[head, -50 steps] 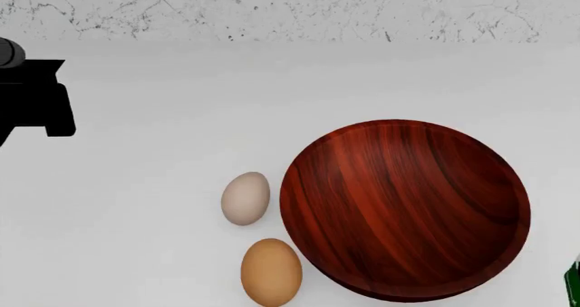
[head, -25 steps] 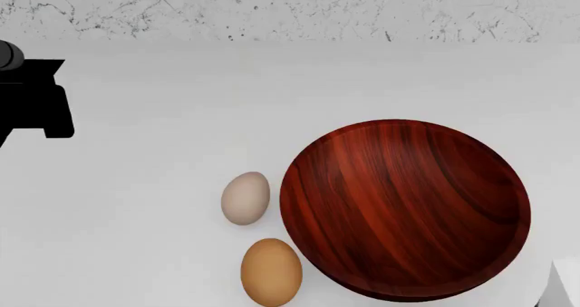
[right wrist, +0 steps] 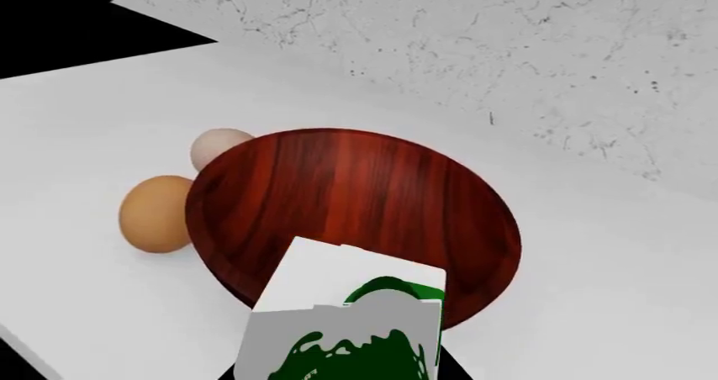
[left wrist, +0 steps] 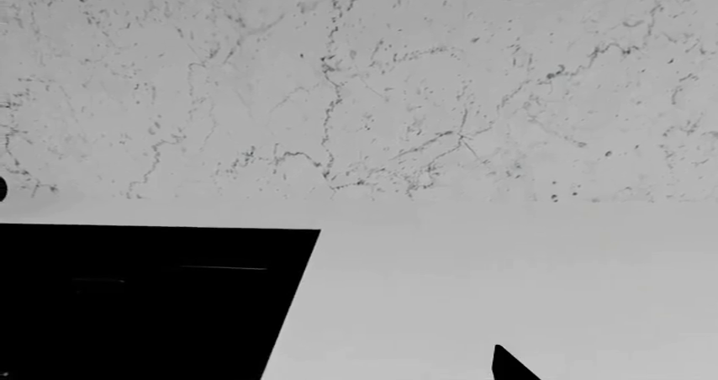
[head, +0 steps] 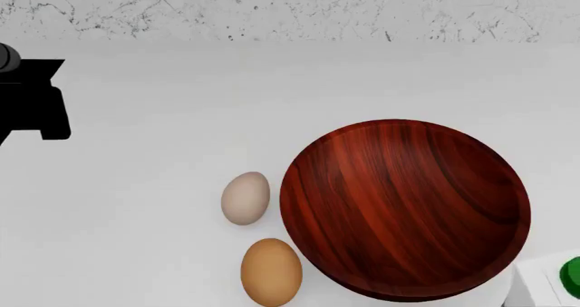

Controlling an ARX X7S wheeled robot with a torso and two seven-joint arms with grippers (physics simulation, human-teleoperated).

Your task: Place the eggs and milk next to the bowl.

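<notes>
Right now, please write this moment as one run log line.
eggs: beside bowl | milk: arriving at bowl's right, head camera | left gripper: away, idle

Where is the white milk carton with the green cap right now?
The white milk carton is at the head view's bottom right corner, just right of the dark reddish-brown wooden bowl, opposite the two eggs.

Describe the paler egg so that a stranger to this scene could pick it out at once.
Find the large reddish-brown wooden bowl on the white counter. Two eggs lie just off its left rim in the head view. The wanted pale egg is the pinkish-beige one, farther from the robot than the orange-brown egg.
</notes>
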